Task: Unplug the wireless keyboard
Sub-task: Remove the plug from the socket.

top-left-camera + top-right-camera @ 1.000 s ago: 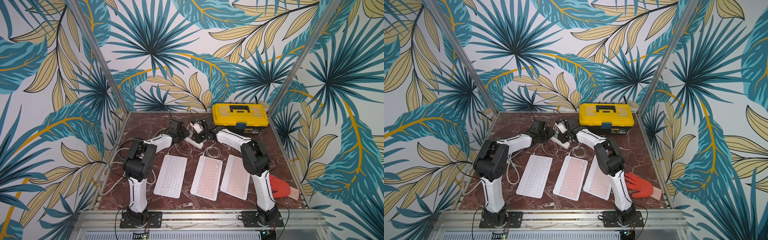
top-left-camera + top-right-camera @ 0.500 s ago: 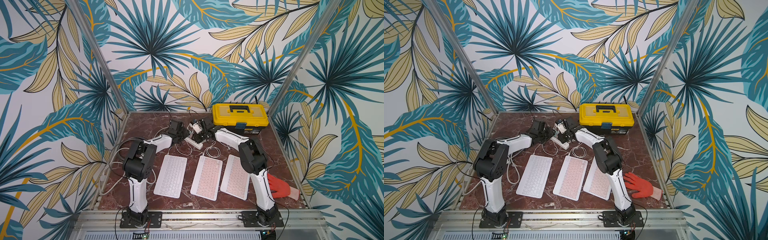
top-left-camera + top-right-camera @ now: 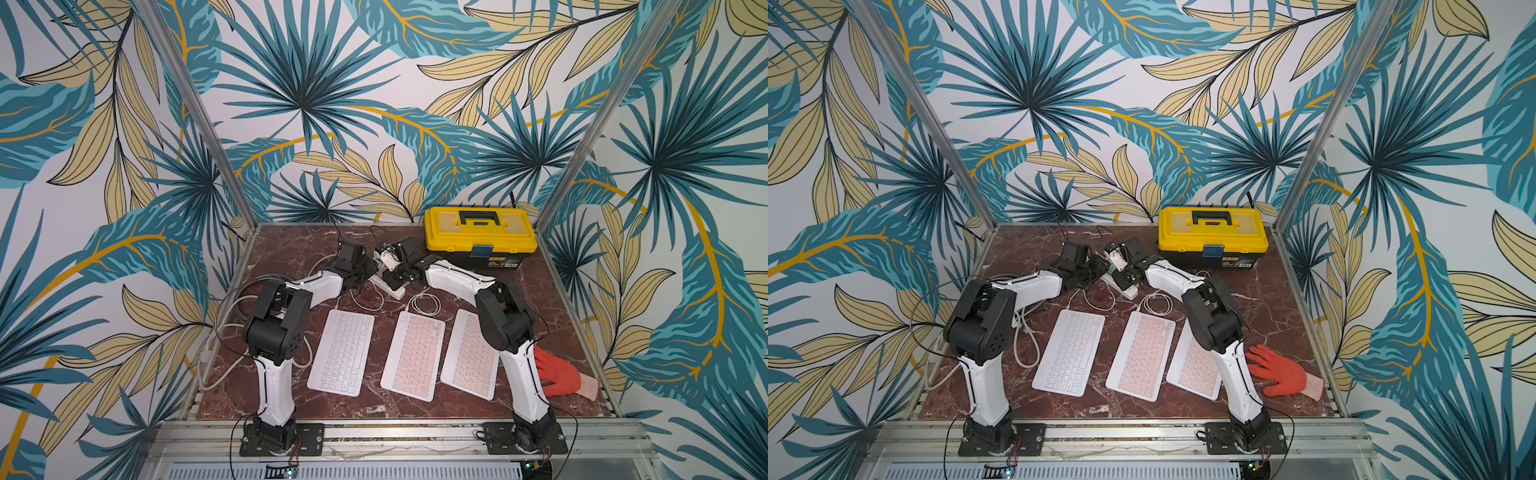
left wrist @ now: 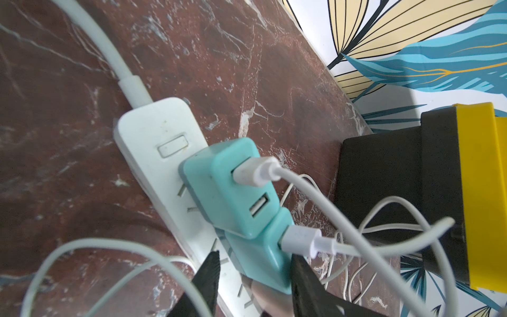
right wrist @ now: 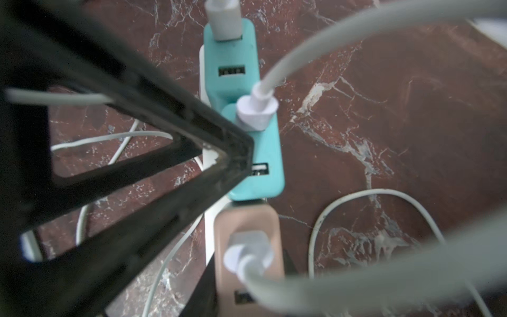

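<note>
Three wireless keyboards lie in a row in both top views: a white one [image 3: 341, 352] and two pink ones [image 3: 413, 360] [image 3: 471, 353]. Behind them a white power strip [image 4: 153, 137] carries two teal chargers [image 4: 227, 186] [image 5: 267, 164] and a pink charger [image 5: 247, 225], each with a white cable. My right gripper [image 5: 248, 267] is shut on the pink charger, a finger against each side. My left gripper [image 4: 255, 256] straddles the nearer teal charger; one finger touches it, and the other stands apart over the strip.
A yellow and black toolbox [image 3: 478, 232] stands at the back right, close to the strip. An orange glove [image 3: 559, 376] lies by the right arm's base. Loose white cable loops [image 3: 424, 303] trail between the strip and the keyboards, and thicker cords [image 3: 232, 332] lie along the left edge.
My right gripper's jaws have narrowed onto the pink charger, and the right arm has shifted slightly left. The left gripper has held its place.
</note>
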Motion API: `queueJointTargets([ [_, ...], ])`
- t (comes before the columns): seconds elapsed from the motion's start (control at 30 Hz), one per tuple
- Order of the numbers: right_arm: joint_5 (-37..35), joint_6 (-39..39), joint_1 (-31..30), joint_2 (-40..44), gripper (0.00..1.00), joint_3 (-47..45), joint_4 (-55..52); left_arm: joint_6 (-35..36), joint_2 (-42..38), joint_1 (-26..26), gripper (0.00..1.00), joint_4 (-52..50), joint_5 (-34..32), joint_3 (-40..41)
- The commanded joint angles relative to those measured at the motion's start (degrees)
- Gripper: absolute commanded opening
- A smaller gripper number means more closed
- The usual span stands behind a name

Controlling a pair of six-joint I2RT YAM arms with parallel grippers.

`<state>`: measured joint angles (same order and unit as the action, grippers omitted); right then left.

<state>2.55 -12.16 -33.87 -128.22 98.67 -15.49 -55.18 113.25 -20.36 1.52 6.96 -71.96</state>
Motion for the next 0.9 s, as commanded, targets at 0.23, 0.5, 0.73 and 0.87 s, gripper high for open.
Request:
queueJointTargets([
  [0.23, -2.59, -2.74, -0.79, 3.87, 0.23, -1.21, 4.80, 0.20, 1.54, 0.29, 0.43, -9.04, -0.07, 3.76],
  [0.5, 13.07, 7.92, 4.47, 3.78, 0.23, 0.59, 3.93, 0.44, 1.48, 0.55, 0.43, -8.71, 0.10, 5.03],
  [0.73, 13.25, 8.44, 5.53, 4.47, 0.23, 0.46, 3.55, 0.01, 0.92, 0.80, 0.43, -7.89, -0.14, 6.81],
  [0.87, 5.98, 2.05, 2.87, 4.96, 0.23, 0.07, 1.56, 0.02, 0.69, 0.87, 0.43, -7.90, -0.08, 6.68],
])
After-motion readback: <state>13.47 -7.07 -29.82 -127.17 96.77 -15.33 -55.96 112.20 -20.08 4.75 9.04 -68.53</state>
